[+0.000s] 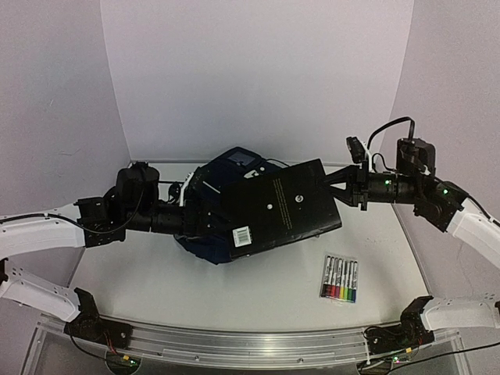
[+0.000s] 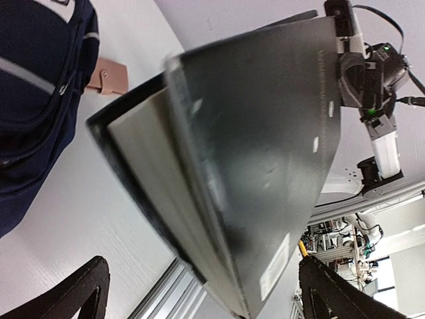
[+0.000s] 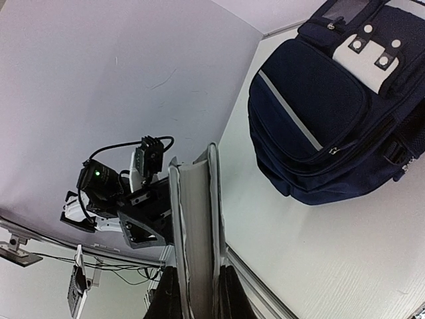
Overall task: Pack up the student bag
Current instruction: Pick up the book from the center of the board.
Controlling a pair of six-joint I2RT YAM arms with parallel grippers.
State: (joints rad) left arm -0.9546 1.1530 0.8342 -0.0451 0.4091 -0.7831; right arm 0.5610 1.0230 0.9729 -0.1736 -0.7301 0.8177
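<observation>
The right fingers (image 3: 232, 300) pinch a black book (image 1: 281, 207) by its edge, above the student bag (image 1: 205, 238) lying on the surface (image 1: 258, 289). The left fingers (image 2: 83, 292) are spread wide.

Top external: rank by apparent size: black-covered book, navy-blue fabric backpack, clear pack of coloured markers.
1-2. The black-covered book and navy-blue fabric backpack: unsure. The book shows more area but is held up, nearer the camera, and hides much of the backpack.
3. The clear pack of coloured markers, clearly smallest.
</observation>
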